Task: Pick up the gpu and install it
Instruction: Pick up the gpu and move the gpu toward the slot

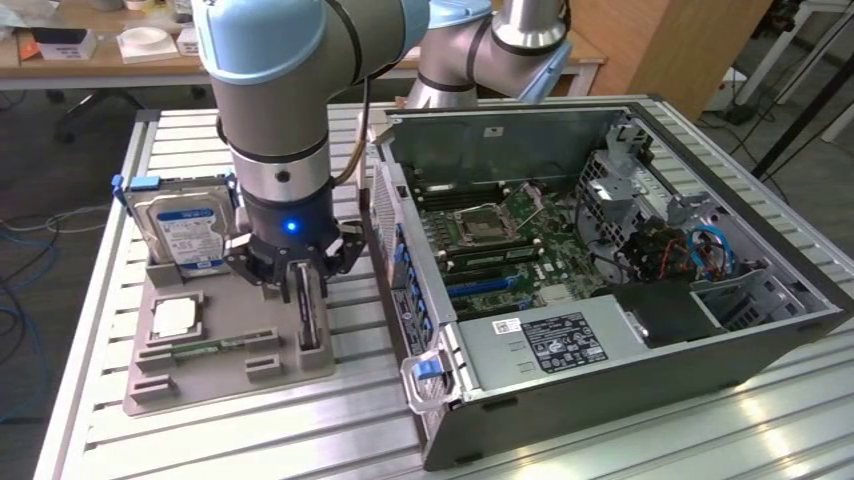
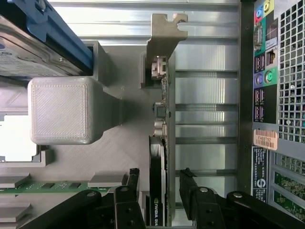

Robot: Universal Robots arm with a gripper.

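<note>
1. The pincer (image 2: pixel 160 172) was seen spread wide with nothing gripped, its fingers (image 2: pixel 134 183) set on either side of the gpu (image 2: pixel 157 148).
2. The gpu was found directly beneath the pincer, stood on edge in a slot of the grey holder (image 2: pixel 128 143). Its black face lay between the jaws and its metal bracket (image 2: pixel 162 36) reached out well past the fingertips.
3. A narrow gap was seen on each side of the card, so no contact was judged to have been made.
4. The card was judged light, thin and stiff. A squeeze across its two flat faces, on the black cover, was thought the surest hold.
5. It was also judged fragile. Small chips were seen on the bare board nearer the bracket, and pressure there was thought risky.
6. The hard drive (image 1: pixel 187 230) was seen just beside the pincer on one side, and the open case (image 1: pixel 747 300) on the other.
</note>
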